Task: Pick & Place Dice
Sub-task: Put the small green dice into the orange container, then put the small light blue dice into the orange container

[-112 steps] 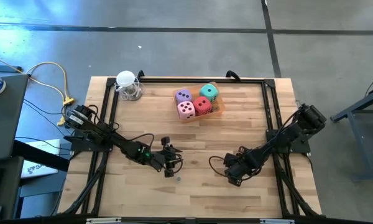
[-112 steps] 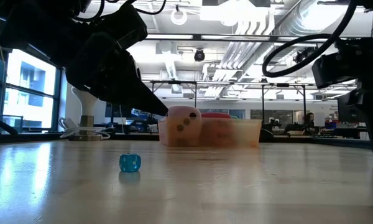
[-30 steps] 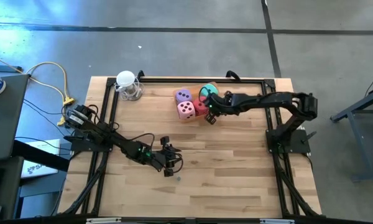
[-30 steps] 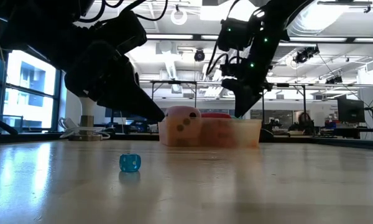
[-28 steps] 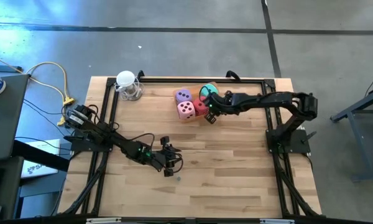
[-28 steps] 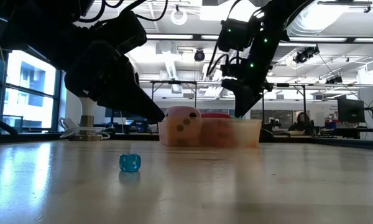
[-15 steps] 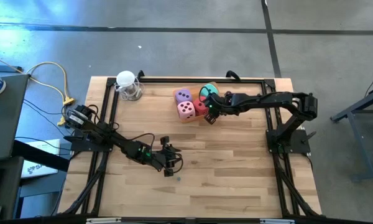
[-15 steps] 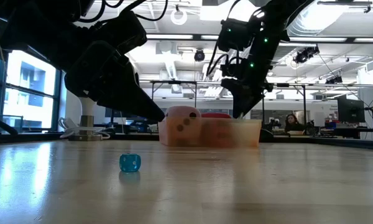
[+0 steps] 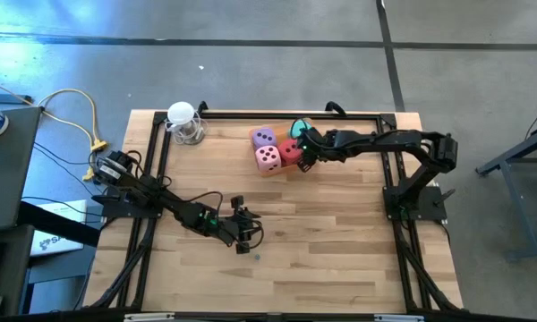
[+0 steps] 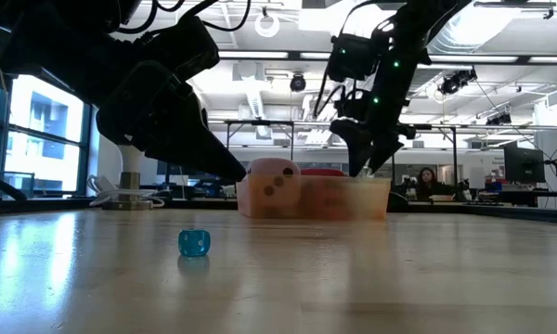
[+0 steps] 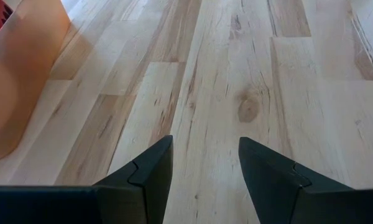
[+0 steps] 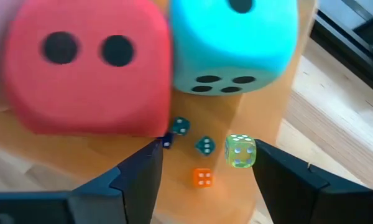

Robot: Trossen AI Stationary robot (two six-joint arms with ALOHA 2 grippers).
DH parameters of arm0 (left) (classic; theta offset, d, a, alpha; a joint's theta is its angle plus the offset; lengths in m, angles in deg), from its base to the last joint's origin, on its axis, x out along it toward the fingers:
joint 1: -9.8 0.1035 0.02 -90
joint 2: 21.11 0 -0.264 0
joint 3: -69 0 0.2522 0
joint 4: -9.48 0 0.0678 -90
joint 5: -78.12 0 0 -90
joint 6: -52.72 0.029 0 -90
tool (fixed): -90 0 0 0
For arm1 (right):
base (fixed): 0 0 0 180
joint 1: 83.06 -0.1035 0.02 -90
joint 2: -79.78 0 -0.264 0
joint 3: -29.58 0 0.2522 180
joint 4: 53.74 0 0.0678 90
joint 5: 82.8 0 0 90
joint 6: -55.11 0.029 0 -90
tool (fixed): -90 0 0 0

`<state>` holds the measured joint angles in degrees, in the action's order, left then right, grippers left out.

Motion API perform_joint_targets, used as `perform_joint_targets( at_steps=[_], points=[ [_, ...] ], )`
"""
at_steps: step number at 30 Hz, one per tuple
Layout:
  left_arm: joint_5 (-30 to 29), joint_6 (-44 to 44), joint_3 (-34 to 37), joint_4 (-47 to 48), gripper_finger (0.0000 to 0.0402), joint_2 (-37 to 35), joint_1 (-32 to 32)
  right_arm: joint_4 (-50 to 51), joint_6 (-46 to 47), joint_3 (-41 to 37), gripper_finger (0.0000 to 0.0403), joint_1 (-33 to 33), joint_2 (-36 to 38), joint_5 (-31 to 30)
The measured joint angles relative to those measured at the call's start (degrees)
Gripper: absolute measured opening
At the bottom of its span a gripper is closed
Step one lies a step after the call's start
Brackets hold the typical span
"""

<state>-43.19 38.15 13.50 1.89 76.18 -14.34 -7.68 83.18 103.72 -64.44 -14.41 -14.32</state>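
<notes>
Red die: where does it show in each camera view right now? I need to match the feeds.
High view: the red die sits in the orange tray, beside the pink die, with the right gripper over it.
Low view: only its top edge shows above the tray wall.
Left wrist view: a red sliver at one corner, too little to tell.
Right wrist view: large and close, two pips facing.
Shared landmark: the orange tray.

Matt, soft foam-like dice [image 12: 87,68]; glossy orange plastic tray [image 12: 255,106]; smooth pale wood table [image 11: 236,93]; matt blk tool fingers [image 11: 146,177].
</notes>
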Motion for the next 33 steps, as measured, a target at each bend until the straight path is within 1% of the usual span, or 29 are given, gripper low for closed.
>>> perform_joint_targets(
  at_steps=[7, 14, 19, 24, 33],
  points=[
    [0.0, -0.02, 0.0, 0.19, 0.0177, 0.0, 0.02, 0.82, 0.64, -0.02, 0.0232, 1.38, 0.0, 0.02],
    [0.0, -0.02, 0.0, 0.19, 0.0177, 0.0, 0.0, 1.3, 0.62, -0.02, 0.0231, 1.44, 0.0, 0.02],
    [0.0, -0.02, 0.0, 0.2, 0.0177, 0.0, 0.0, 1.16, 0.61, -1.78, 0.0231, 1.46, 0.02, -1.7],
    [0.0, -0.02, 0.02, 0.43, 0.0177, 0.0, 0.0, -1.58, -1.18, -3.6, 0.0231, 1.53, 0.02, -0.93],
    [0.0, -0.02, 0.02, 0.41, 0.0177, 0.0, 0.0, -3.87, -3.09, -3.69, 0.0231, 1.51, 0.02, -0.98]
  ],
)
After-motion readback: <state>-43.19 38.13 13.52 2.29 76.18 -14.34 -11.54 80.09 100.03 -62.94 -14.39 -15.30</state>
